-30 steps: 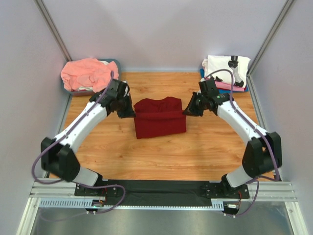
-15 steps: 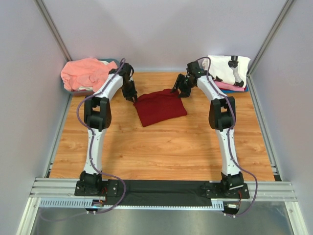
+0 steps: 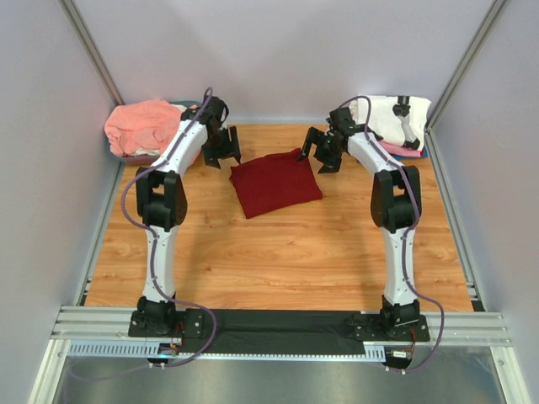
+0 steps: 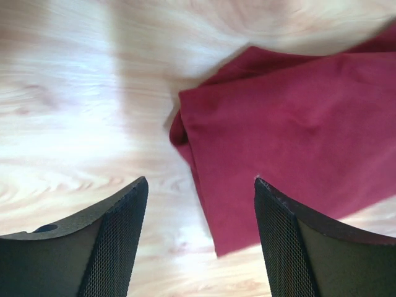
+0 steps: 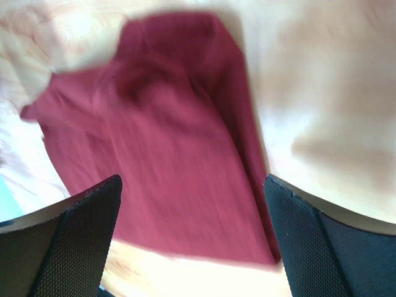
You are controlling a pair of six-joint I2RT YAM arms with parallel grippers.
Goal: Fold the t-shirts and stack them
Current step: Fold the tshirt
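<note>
A folded dark red t-shirt lies flat on the wooden table, a little skewed. My left gripper hovers open just off its far left corner, with the corner of the red shirt below and between its fingers. My right gripper hovers open at the far right corner, above the red shirt, and holds nothing. A crumpled salmon-pink t-shirt sits at the back left. A white t-shirt with black print tops a folded stack at the back right.
The salmon-pink shirt rests in a blue-grey bin in the back left corner. Pink and blue cloth edges show under the white shirt. Grey walls and metal posts enclose the table on three sides. Both arms reach far out from their bases.
Both arms stretched to the far side and carried the red shirt's edge back with them. Both grippers then opened, let the shirt go, and now stand just off its far corners.
</note>
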